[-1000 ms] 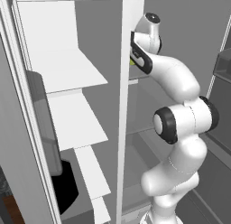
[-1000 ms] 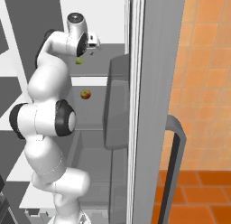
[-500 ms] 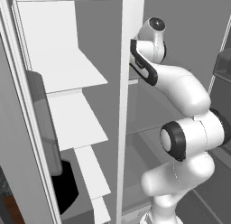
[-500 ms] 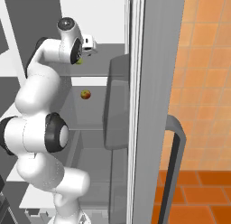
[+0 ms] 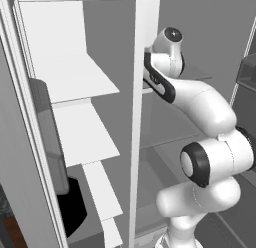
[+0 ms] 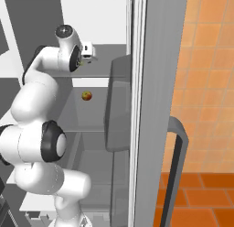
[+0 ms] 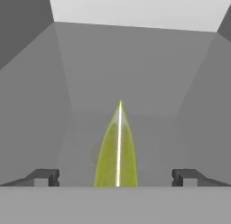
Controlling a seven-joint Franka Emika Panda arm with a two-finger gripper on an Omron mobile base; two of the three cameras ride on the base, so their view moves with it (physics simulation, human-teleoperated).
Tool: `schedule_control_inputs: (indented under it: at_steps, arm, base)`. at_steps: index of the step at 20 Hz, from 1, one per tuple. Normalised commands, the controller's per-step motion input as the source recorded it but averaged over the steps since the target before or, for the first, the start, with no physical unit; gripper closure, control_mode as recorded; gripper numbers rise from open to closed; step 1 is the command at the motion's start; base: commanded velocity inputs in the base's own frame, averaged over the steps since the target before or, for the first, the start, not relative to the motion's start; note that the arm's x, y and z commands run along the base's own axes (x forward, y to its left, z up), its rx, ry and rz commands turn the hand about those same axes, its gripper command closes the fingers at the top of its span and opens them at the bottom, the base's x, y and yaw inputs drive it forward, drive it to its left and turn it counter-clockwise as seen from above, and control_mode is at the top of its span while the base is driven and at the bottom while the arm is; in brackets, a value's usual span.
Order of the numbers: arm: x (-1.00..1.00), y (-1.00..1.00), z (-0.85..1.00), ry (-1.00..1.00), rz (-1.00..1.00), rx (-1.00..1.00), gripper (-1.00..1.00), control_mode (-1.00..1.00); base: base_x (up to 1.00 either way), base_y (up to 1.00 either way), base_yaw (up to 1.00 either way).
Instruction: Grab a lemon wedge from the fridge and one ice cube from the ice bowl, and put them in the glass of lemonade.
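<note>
White rounded arm [image 5: 200, 102] with dark joint bands.

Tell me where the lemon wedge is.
In the hand view, the lemon wedge lies on a fridge shelf, centred between the open end effector's fingertips.

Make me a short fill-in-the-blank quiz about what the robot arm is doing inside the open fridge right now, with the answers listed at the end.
1. In the hand view, the yellow-green pointed lemon wedge lies between the two dark fingertips, whose jaws stand wide ____.
2. The two-finger gripper reaches into the light-grey ____.
3. On the shelf below the gripper sits a small round fruit coloured red and ____.

Missing words: open; fridge; yellow
</note>
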Motion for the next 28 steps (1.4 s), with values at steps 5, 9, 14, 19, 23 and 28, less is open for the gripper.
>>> schedule_control_inputs:
  at_steps: [5, 9, 14, 19, 23, 28]
  arm:
    - [0.00, 0.00, -0.10, 0.13, 0.00, 0.00, -1.00, -1.00]
    - [-0.11, 0.00, 0.00, 0.02, 0.00, 0.00, -1.00, -1.00]
    - [-0.20, 0.00, 0.00, 0.00, 0.00, 0.00, 1.00, -1.00]
    - [-0.19, 0.00, 0.00, 0.00, 0.00, 0.00, 1.00, -1.00]
    - [-0.58, -0.18, 0.00, 0.00, 0.00, 0.02, 1.00, -1.00]
    - [-0.79, -0.21, 0.03, -0.03, 0.00, 0.06, 1.00, -1.00]
  base:
    - [0.00, 0.00, 0.00]
    - [0.00, 0.00, 0.00]
    - [0.00, 0.00, 0.00]
    - [0.00, 0.00, 0.00]
    - [0.00, 0.00, 0.00]
    - [0.00, 0.00, 0.00]
